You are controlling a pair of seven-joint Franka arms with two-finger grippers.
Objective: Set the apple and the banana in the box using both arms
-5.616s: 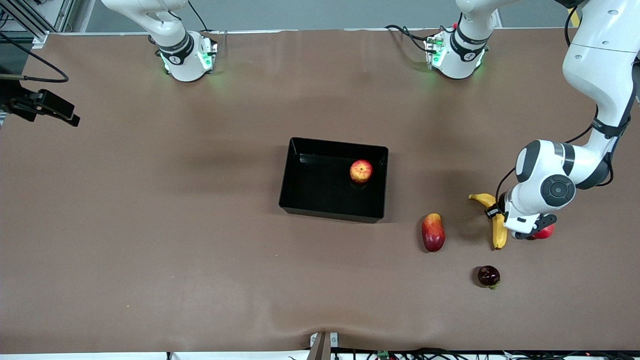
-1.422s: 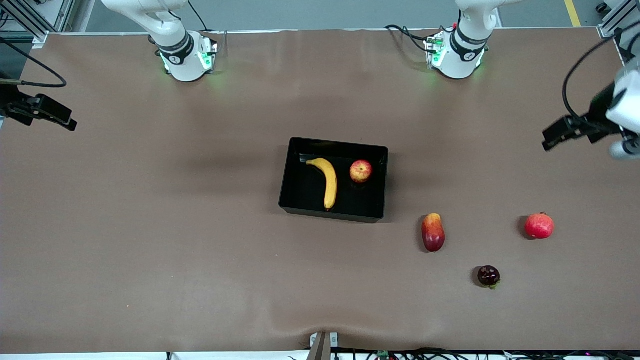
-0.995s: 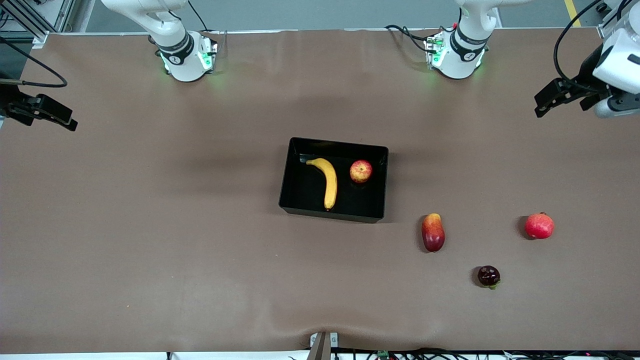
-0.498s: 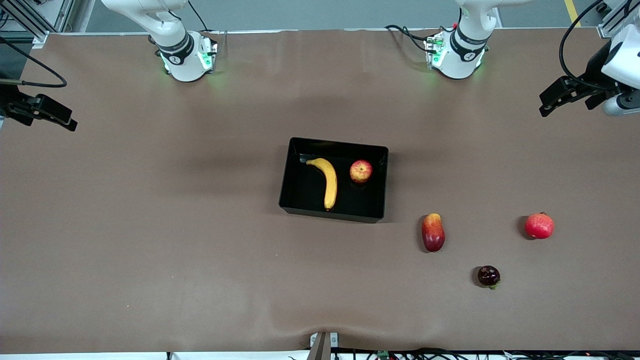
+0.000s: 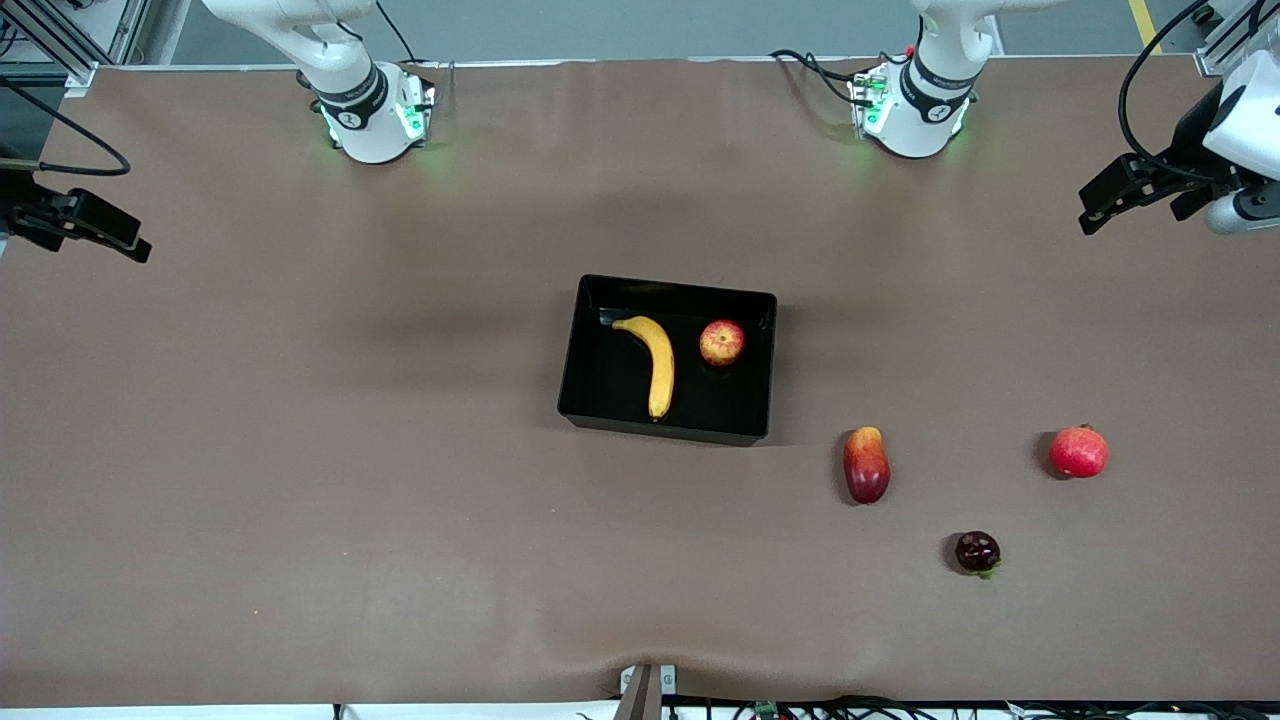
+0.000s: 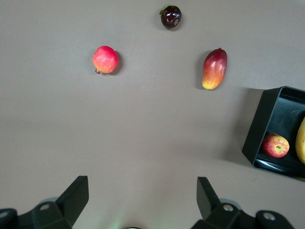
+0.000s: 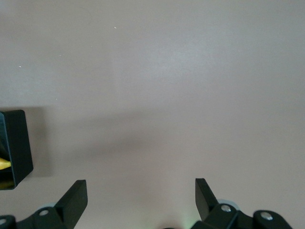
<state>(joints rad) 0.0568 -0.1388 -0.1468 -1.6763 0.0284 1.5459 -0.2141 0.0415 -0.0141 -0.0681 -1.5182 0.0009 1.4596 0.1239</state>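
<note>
The left gripper [image 6: 140,200] is raised above the table [image 5: 300,450] at the left arm's end, and its two fingers [image 6: 76,193] stand spread wide with nothing between them. In the front view it shows only as a dark shape at the picture's edge [image 5: 1120,190], so its exact height is hard to judge. It is well apart from the box [image 5: 575,345], which lies in the middle of the table. From its wrist view one corner of the box [image 6: 264,129] appears, with the apple [image 6: 276,145] inside it.

The right gripper [image 7: 140,200] is up over the right arm's end of the table, also with its fingers [image 7: 76,195] spread and empty. In the front view it is at the edge [image 5: 95,225], again well apart from the box.

The banana [image 5: 652,362] lies flat in the box, and the apple [image 5: 721,343] sits beside it, toward the left arm's end. Both are apart from the two grippers.

Three other fruits lie on the table outside the box, toward the left arm's end: a mango [image 5: 866,464], a pink-red fruit [image 5: 1079,451], and a dark fruit [image 5: 977,552], which is nearest to the front camera.
</note>
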